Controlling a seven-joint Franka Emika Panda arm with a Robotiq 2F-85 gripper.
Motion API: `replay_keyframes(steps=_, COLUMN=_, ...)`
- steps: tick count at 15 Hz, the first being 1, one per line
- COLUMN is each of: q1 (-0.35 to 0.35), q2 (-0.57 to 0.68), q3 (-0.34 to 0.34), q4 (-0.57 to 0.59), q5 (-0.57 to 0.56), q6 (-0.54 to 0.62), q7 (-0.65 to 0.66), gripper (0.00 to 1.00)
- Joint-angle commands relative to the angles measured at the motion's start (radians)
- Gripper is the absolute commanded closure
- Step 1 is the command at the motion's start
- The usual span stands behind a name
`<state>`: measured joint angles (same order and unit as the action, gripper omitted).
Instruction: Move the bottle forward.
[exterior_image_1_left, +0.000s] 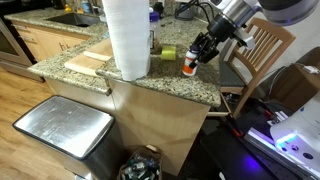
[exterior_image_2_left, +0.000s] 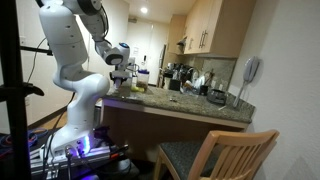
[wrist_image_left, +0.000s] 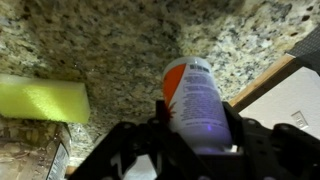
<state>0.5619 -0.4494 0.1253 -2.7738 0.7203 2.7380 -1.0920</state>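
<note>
Bottle (exterior_image_1_left: 189, 66) location: on the speckled granite surface (exterior_image_1_left: 190, 90), toward its right end in an exterior view, just right of the small yellow-green block (exterior_image_1_left: 169, 52) and well right of the tall white paper towel roll (exterior_image_1_left: 127, 38). The bottle stands roughly upright, white above and orange-red at its lower end. Whether its base rests on the surface or sits slightly above it cannot be told. The pincer (exterior_image_1_left: 196, 57) comes down from the upper right on the arm and is closed on the bottle, gripping its upper part. In the wrist view the bottle (wrist_image_left: 195, 100) fills the centre of the picture, with the dark fingers (wrist_image_left: 140, 140) of the pincer (wrist_image_left: 195, 135) pressed against it on both sides. The yellow-green block (wrist_image_left: 45, 98) lies to the left there, apart from the bottle. A light wooden board (exterior_image_1_left: 88, 62) lies on the surface left of the paper towel roll. A wooden chair (exterior_image_1_left: 262, 55) stands to the right of the surface, behind the arm. A steel bin (exterior_image_1_left: 65, 128) stands on the floor at the near left. In an exterior view the pincer (exterior_image_2_left: 122, 80) hangs over the far left end of the surface, where the bottle is too small to make out.
</note>
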Motion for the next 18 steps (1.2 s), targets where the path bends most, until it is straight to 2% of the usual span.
replay_keyframes(steps=1, q1=0.02, q2=-0.002, q3=-0.026, q4=0.0, q5=-0.015, q6=-0.024, q7=0.018, gripper=0.74)
replay_keyframes(steps=10, q1=0.011, q2=-0.008, q3=-0.034, q4=0.0, q5=-0.127, q6=-0.122, q7=0.122, gripper=0.74)
replay_keyframes(steps=18, q1=0.032, q2=-0.01, q3=-0.061, q4=0.0, q5=-0.107, q6=-0.122, q7=0.105, gripper=0.74)
